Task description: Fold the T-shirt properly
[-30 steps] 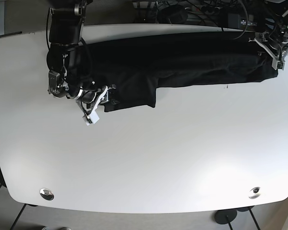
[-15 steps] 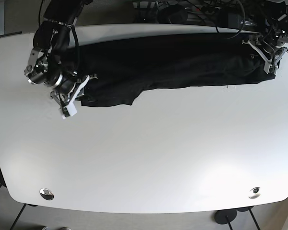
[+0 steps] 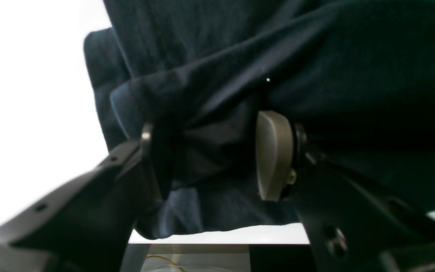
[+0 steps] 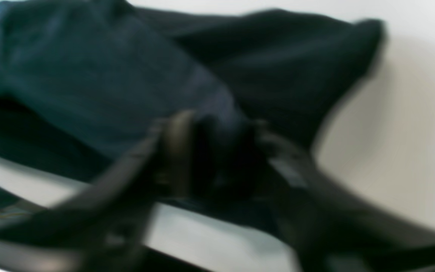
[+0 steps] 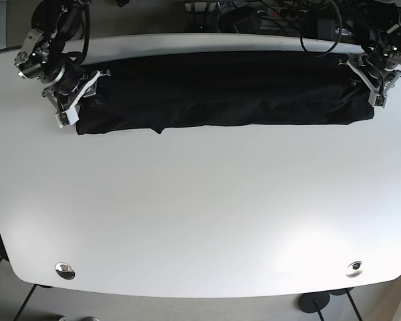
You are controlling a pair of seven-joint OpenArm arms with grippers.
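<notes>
The left gripper (image 3: 210,155) has its jaws set a little apart with a bunched fold of the shirt (image 5: 220,90) lying loose between the pads, at the shirt's end near the tabletop's far right corner in the base view. The right gripper (image 4: 217,158) is part open around a wad of the same dark cloth at the opposite end, by the far left corner (its wrist view is blurred, so the exact position is hard to read). Between them the shirt lies as one long, narrow, dark band along the far edge of the table (image 5: 207,221), its near hem almost straight, with a small pucker left of the middle. This looks like the stretching and laying-out stage of a lengthwise fold. The next move probably calls for both ends to be regripped for a crosswise fold. No brand, label or writing can be read on the shirt or grippers.
</notes>
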